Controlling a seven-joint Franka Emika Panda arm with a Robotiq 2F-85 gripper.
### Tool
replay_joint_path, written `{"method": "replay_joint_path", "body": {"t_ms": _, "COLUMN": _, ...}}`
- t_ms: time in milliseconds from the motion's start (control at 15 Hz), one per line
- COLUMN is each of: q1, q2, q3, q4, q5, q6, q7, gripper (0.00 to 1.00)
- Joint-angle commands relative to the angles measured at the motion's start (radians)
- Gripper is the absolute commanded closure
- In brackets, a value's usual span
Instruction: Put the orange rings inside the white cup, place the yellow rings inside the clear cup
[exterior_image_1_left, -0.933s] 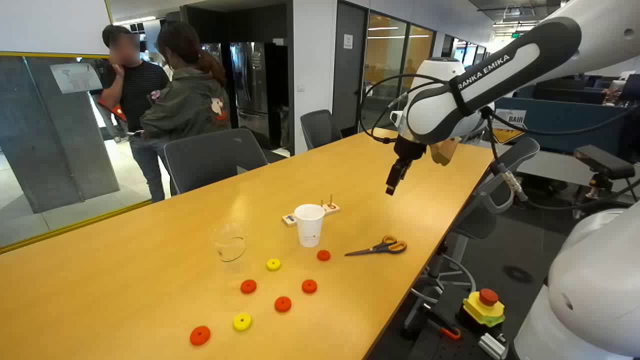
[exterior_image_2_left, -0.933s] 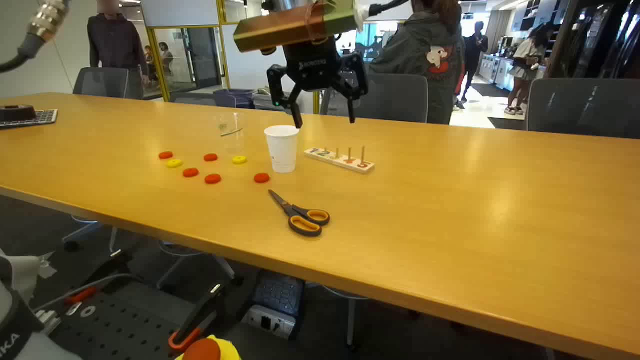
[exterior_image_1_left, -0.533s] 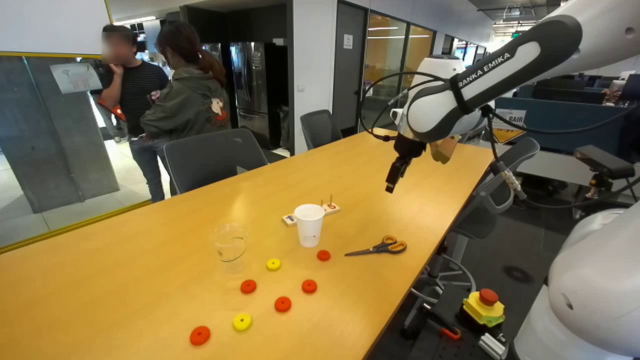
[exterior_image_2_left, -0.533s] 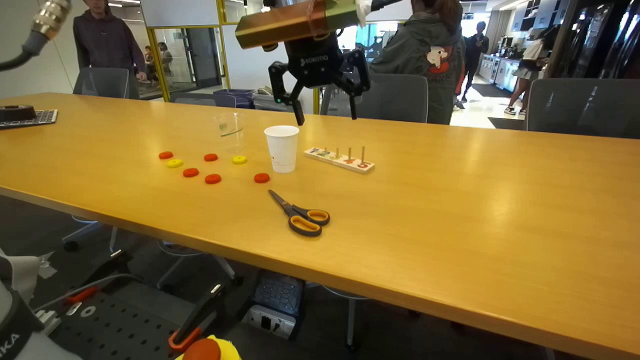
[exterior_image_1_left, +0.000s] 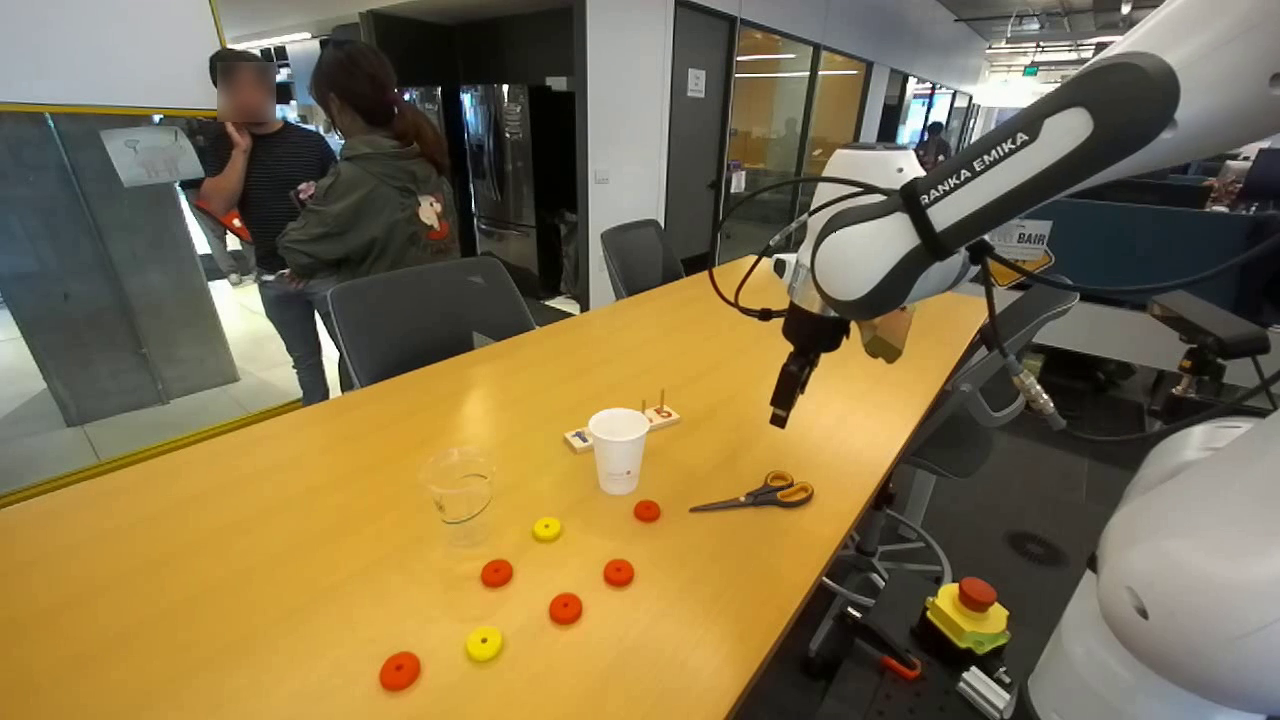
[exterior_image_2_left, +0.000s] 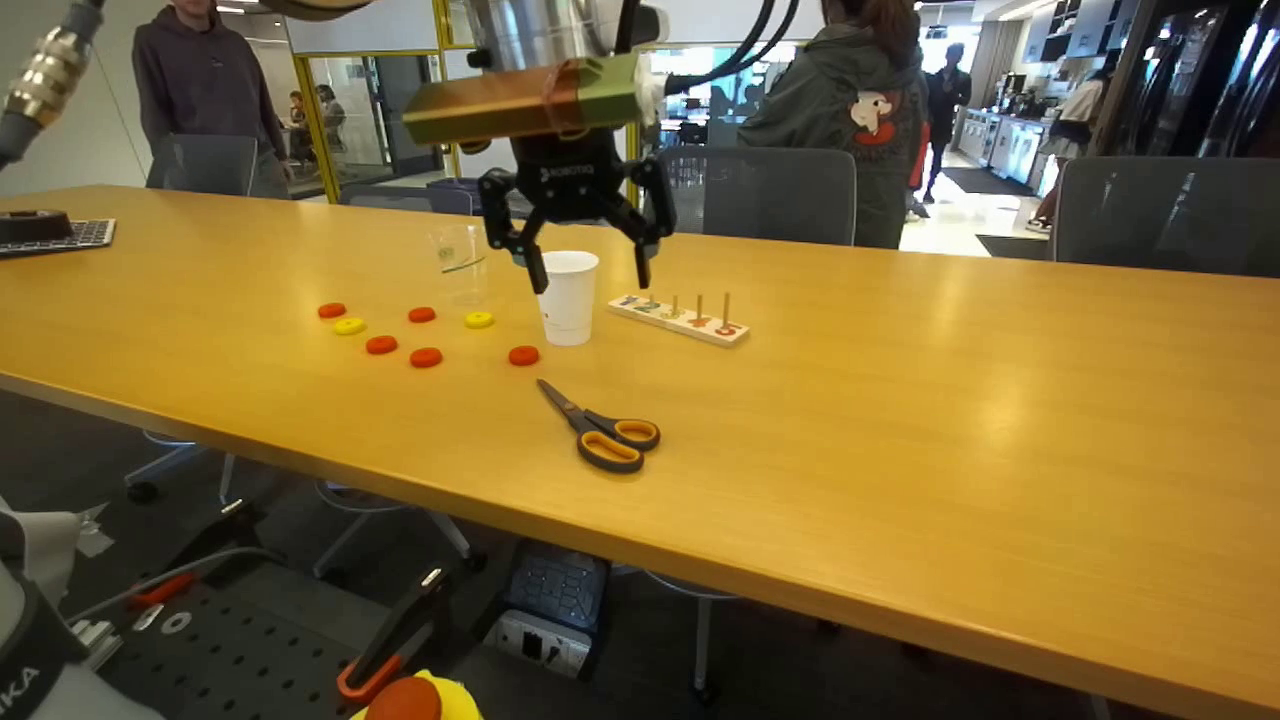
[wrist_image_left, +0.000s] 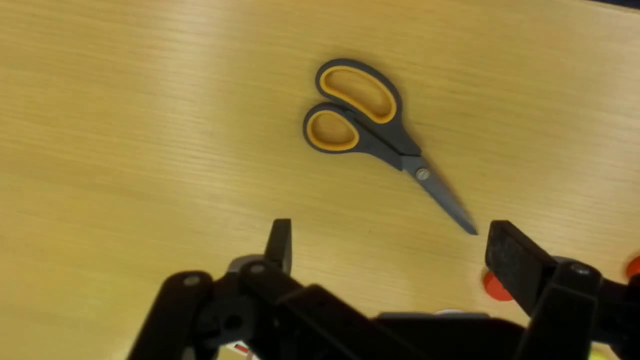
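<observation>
Loosely scattered, the orange rings (exterior_image_1_left: 565, 613) and yellow rings (exterior_image_1_left: 484, 649) lay on the counter (exterior_image_1_left: 300, 560), near the white cup (exterior_image_1_left: 619, 455) and the hard-to-trace clear cup (exterior_image_1_left: 460, 495). Over it hung the claw (exterior_image_2_left: 592, 287), released, its jaws spread wide, hiding part of the white cup in an exterior view and part of one of the orange rings in the wrist view. In an exterior view the white cup hid the middle of the pegged board (exterior_image_1_left: 665, 420).
</observation>
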Motion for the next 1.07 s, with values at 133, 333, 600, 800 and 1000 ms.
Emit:
{"method": "replay_joint_path", "body": {"t_ms": 133, "q1": 0.083, "q2": -0.002, "q3": 0.056, "q4": -0.028, "q5": 0.091, "q6": 0.042, "q7": 0.012, "gripper": 0.00}}
{"method": "replay_joint_path", "body": {"t_ms": 333, "q1": 0.133, "q2": 0.056, "q3": 0.104, "q4": -0.027, "q5": 0.114, "q6": 0.114, "q7": 0.043, "gripper": 0.00}}
{"method": "replay_joint_path", "body": {"t_ms": 600, "q1": 0.157, "q2": 0.164, "q3": 0.171, "q4": -0.028, "q5": 0.129, "q6": 0.218, "q7": 0.156, "gripper": 0.00}}
{"method": "replay_joint_path", "body": {"t_ms": 800, "q1": 0.143, "q2": 0.246, "q3": 0.224, "q4": -0.029, "q5": 0.103, "q6": 0.302, "q7": 0.261, "gripper": 0.00}}
{"method": "replay_joint_path", "body": {"t_ms": 1000, "q1": 0.120, "q2": 0.317, "q3": 0.266, "q4": -0.028, "q5": 0.053, "q6": 0.370, "q7": 0.350, "gripper": 0.00}}
